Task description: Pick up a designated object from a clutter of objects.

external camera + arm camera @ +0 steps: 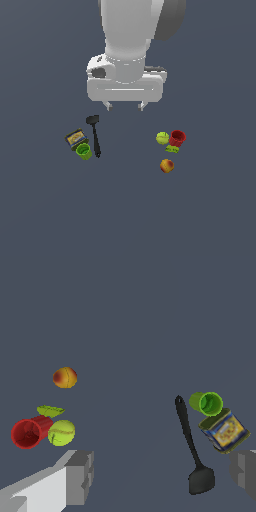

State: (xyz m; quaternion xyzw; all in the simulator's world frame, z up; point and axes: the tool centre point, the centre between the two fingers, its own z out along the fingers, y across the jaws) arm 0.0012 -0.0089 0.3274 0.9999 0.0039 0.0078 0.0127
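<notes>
In the exterior view, the arm [132, 40] is seen at upper centre, its fingers [125, 105] spread wide and empty above the grey counter [50, 210]. The red cup [177, 137] is placed at right of centre, touching the yellow-green ball [162, 138], with a small green piece [172, 149] just below and a red-yellow fruit [167, 165] lower. At left, a black spatula [94, 134], a blue-yellow box [76, 138] and a green cup [84, 151] are grouped.

In the wrist view, the red cup [29, 432] is shown standing upright at lower left, its hollow mouth visible, as it is in the exterior view. The green cup [207, 403] is likewise seen standing upright.
</notes>
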